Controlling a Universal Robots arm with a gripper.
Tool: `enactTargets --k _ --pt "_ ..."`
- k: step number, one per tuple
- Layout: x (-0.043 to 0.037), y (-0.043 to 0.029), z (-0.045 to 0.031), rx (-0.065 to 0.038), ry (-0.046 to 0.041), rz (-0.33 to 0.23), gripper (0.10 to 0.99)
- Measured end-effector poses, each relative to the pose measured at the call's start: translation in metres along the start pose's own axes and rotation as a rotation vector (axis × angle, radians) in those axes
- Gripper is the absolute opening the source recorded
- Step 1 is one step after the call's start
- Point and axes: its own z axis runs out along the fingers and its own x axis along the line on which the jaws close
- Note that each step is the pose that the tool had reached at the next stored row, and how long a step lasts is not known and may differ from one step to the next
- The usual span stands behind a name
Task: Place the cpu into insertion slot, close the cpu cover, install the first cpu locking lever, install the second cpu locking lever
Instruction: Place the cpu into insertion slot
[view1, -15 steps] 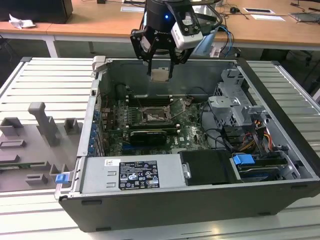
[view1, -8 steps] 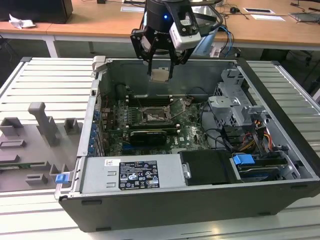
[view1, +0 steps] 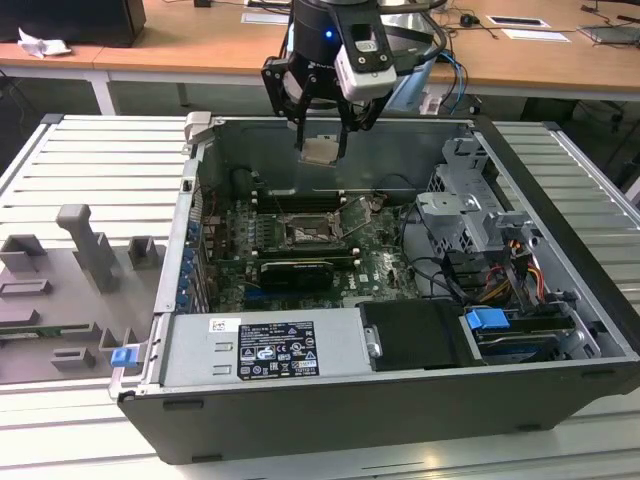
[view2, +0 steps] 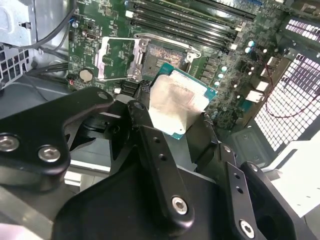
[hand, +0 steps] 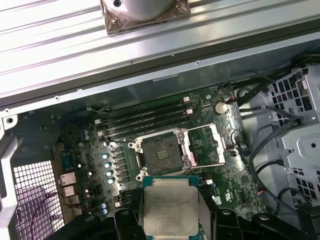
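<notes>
Now the gripper (view1: 321, 149) clamps the cpu (hand: 169, 205), well above the insertion slot (hand: 161, 152). The cpu cover (hand: 207, 145) lies flipped open beside it.

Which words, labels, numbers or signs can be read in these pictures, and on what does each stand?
None can be read.
The label on the power supply: print too small.
The sticker beside it: too small.
The cpu face: faint marks, unreadable.
The papers on the desk: blurred.
</notes>
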Motion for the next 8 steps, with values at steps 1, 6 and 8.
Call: enactTargets --k 1,6,8 --pt "0.0000 0.0000 0.0000 0.000 -0.0003 0.003 0.533" --pt "0.0000 0.0000 0.0000 -0.001 -0.0028 0.033 0.533" --pt "0.0000 0.0000 0.0000 -0.001 -0.0043 0.051 0.533"
